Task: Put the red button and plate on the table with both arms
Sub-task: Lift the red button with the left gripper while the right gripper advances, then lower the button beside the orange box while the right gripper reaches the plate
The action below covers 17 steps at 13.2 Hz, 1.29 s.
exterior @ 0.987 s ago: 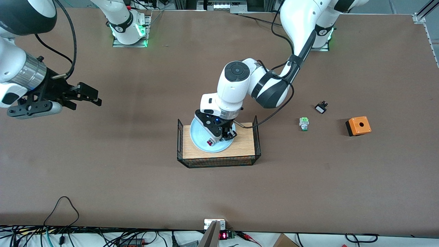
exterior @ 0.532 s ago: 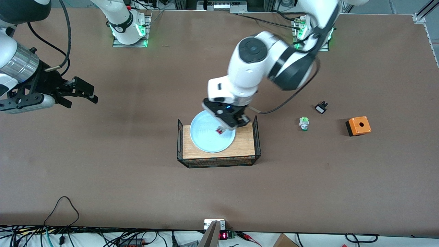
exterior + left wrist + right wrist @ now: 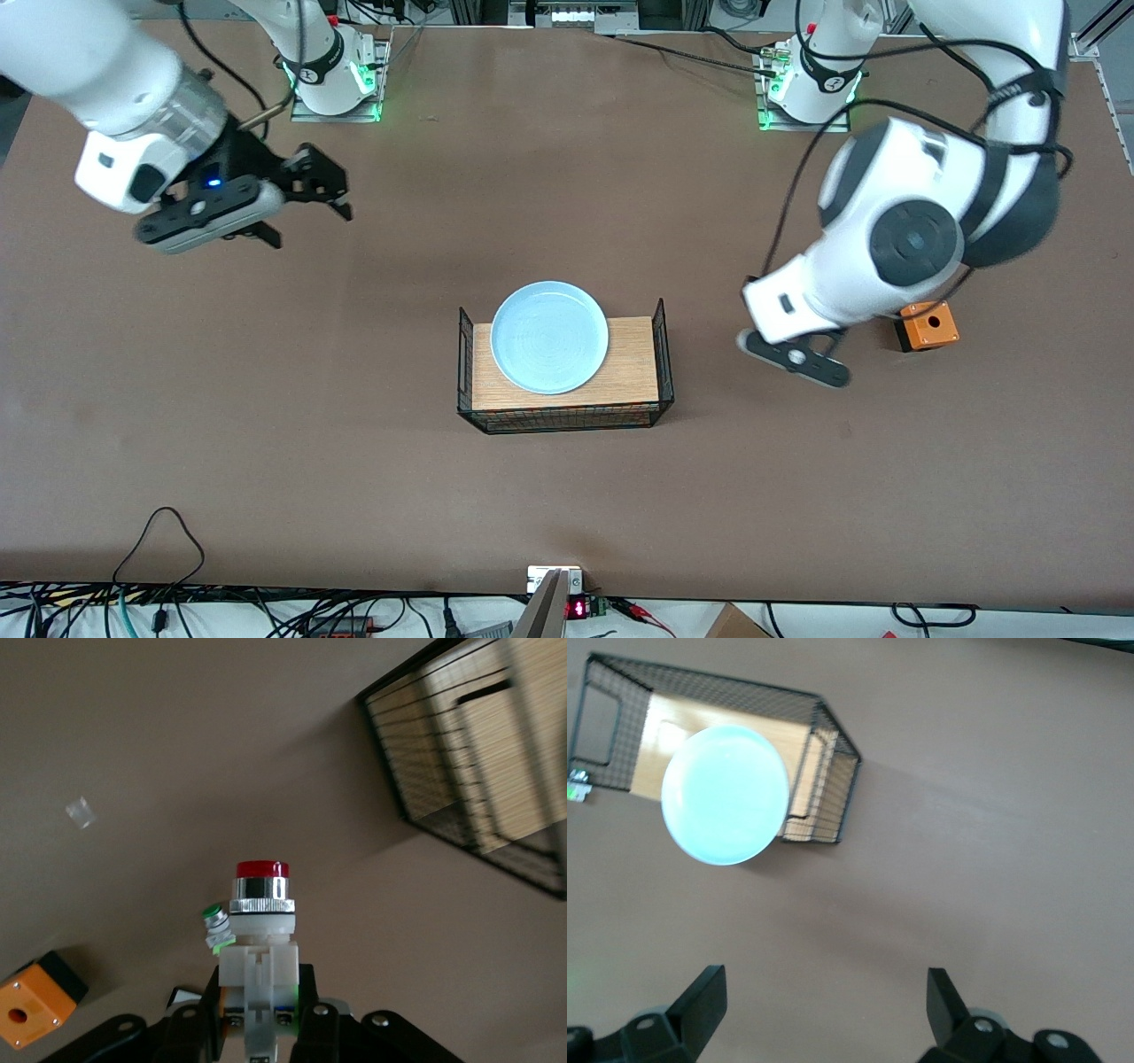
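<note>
Left gripper (image 3: 257,1032): clamped on the whitish body of the red button (image 3: 261,904), red cap pointing away from the wrist; up in the air over bare table (image 3: 354,461) toward the left arm's end, between the wire-framed board (image 3: 633,363) and the orange box (image 3: 926,324).
Red button: held cap down in the fingers (image 3: 306,1014), clear of the tabletop.
Green-capped switch (image 3: 213,923): on the table under the held button, near the orange box.
Right gripper (image 3: 306,190): fingers spread wide, holding nothing, hanging over bare table toward the right arm's end, well apart from the plate (image 3: 549,337).
Plate: pale blue, lying on the wooden board inside the black wire frame, its rim overhanging the board's edge on the side toward the robots' bases.
</note>
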Available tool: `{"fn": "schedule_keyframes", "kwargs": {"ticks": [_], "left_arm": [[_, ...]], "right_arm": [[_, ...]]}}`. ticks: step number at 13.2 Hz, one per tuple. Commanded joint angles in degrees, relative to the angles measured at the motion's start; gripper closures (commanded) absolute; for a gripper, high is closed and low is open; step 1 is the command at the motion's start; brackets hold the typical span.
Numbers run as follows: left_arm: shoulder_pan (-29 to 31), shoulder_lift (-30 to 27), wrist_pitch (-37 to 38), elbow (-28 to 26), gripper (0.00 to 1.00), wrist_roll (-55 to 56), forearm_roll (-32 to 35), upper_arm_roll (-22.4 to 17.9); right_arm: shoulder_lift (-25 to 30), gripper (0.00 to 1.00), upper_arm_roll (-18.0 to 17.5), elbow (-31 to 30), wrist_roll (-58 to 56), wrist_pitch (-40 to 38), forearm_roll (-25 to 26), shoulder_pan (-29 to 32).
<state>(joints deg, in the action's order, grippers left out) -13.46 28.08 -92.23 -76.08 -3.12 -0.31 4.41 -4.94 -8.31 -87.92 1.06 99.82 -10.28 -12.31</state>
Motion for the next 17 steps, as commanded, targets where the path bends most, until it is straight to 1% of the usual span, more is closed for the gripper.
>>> {"fn": "schedule_keyframes", "kwargs": {"ticks": [1, 3, 4, 5, 7, 9, 10, 11, 12, 13, 14, 15, 16, 17], "left_arm": [[4.57, 1.80, 0.03, -3.28, 0.76, -2.94, -0.57, 0.60], [7.04, 5.65, -0.50, -3.81, 0.77, -2.24, 0.39, -0.10], [7.92, 7.07, -2.76, -4.42, 0.77, -1.80, 2.92, -0.80], [9.40, 7.60, -6.09, -6.69, 0.77, -1.80, 3.90, -0.81], [11.43, 7.70, -14.95, -12.83, 0.78, -1.80, 5.31, -0.90], [13.28, 7.78, -23.40, -18.29, 0.78, -2.15, 5.41, -0.81], [13.55, 7.96, -26.83, -19.96, 0.78, -2.32, 5.41, -0.89], [14.42, 9.53, -29.22, -20.33, 0.78, -2.41, 5.41, -0.90], [15.39, 10.85, -31.59, -20.07, 0.75, -2.59, 5.41, -0.81], [15.83, 10.95, -31.70, -20.16, 0.70, -2.59, 5.41, -0.81], [15.75, 10.86, -31.09, -20.16, 0.58, -2.85, 5.50, -0.81], [15.49, 10.77, -29.95, -19.98, 0.26, -2.76, 5.41, -0.63], [15.31, 10.08, -28.12, -19.46, 0.00, -2.42, 5.50, -0.28], [14.87, 8.76, -24.18, -18.06, 0.00, -2.06, 5.41, -0.02]], "right_arm": [[-0.51, 0.00, 0.40, 0.20, -0.27, -0.06, 0.35, -3.32], [-1.65, 0.00, 0.31, 0.20, 0.09, 0.72, 0.44, -5.69], [-2.70, 0.00, 0.40, 0.11, -0.09, 2.04, 0.52, -6.92], [-3.41, 0.00, 0.40, 0.11, -0.26, 3.18, 1.48, -8.33], [-5.51, 0.00, 0.40, 0.11, 0.17, 4.24, 7.79, -13.15], [-7.80, 0.00, 0.40, -0.06, 0.09, 5.65, 12.20, -17.11], [-8.94, 0.00, 0.40, -0.06, 0.17, 6.17, 14.04, -18.44], [-10.26, 0.00, 0.40, 0.02, -0.96, 6.35, 15.97, -19.75], [-11.57, 0.00, 0.31, -0.06, -0.97, 6.27, 16.78, -20.81], [-12.98, 0.00, 0.40, 0.02, -1.23, 6.62, 17.31, -22.21], [-14.13, 0.00, 0.40, 0.03, -1.49, 7.92, 19.05, -23.88], [-15.62, 0.00, 0.40, -0.06, -1.50, 9.59, 21.42, -25.47], [-17.11, 0.00, 0.40, -0.06, -1.50, 11.17, 23.53, -26.61], [-18.60, 0.00, 0.40, -0.06, -1.76, 12.93, 25.55, -27.58]]}}
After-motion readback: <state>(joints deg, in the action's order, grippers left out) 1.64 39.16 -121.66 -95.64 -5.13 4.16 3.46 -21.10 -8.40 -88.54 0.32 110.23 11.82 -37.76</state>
